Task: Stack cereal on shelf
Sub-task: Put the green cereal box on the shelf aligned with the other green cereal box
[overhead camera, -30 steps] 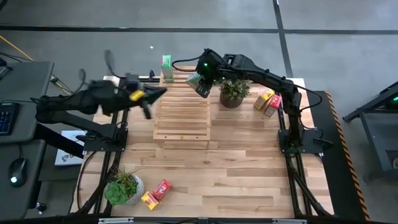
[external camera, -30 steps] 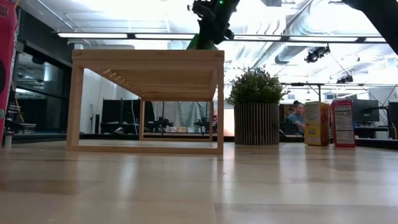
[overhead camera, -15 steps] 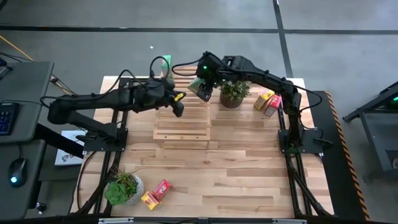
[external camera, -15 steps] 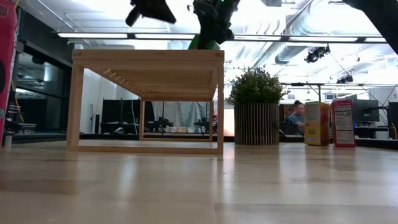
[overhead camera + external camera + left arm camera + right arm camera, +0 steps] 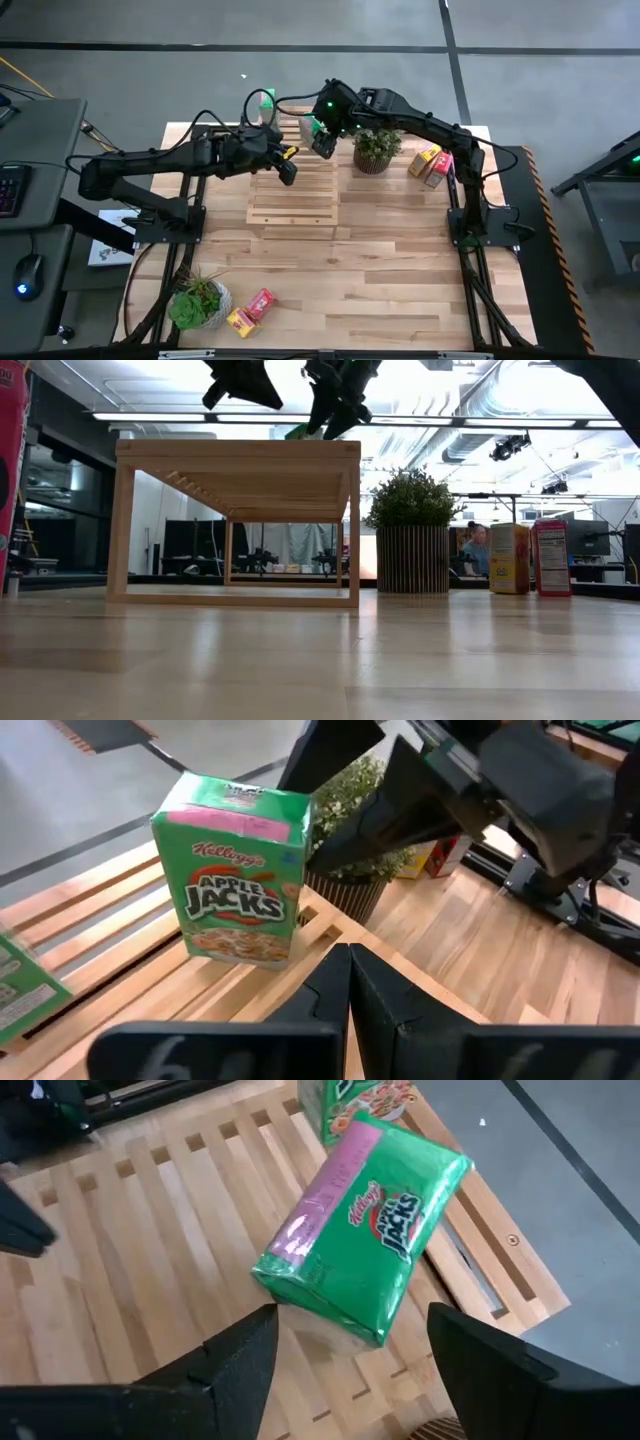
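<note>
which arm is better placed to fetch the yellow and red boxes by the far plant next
Right, probably: its open gripper has let go of the green cereal box, and the yellow and red boxes stand beside its arm. The left gripper hangs over the slatted rack.

We see two dark, near-black jointed arms. The right arm [image 5: 430,128] shows a small green light near its wrist and black cable along its links. The left arm [image 5: 150,165] carries looping black cables and a yellow mark near its gripper end.
</note>
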